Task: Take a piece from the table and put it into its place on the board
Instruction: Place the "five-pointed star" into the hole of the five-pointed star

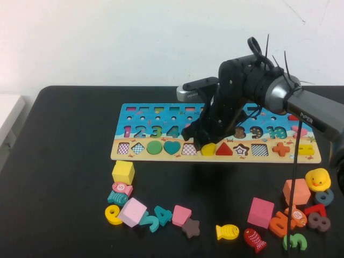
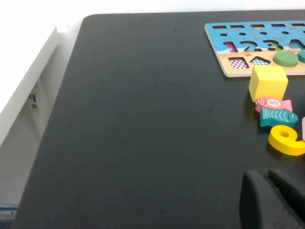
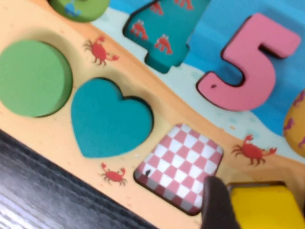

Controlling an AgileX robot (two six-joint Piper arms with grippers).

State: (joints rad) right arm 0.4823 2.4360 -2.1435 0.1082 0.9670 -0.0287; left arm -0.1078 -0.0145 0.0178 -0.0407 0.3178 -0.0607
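Right wrist view shows the yellow piece (image 3: pixel 259 206) clamped in my right gripper (image 1: pixel 207 144), low over the board (image 1: pixel 161 156) beside the checkered recess (image 3: pixel 180 167); I'd square it before pressing. Left gripper (image 2: pixel 271 200) parked over the bench (image 2: pixel 143 119), state unclear.

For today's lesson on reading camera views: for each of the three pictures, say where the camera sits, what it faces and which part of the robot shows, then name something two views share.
High view: raised on the robot's side, angled down at the table; the right gripper holds a yellow piece over the board.
Left wrist view: low, facing the table; the left gripper shows.
Right wrist view: close above the board; one dark finger shows.
Shared: the teal heart, high and right wrist.
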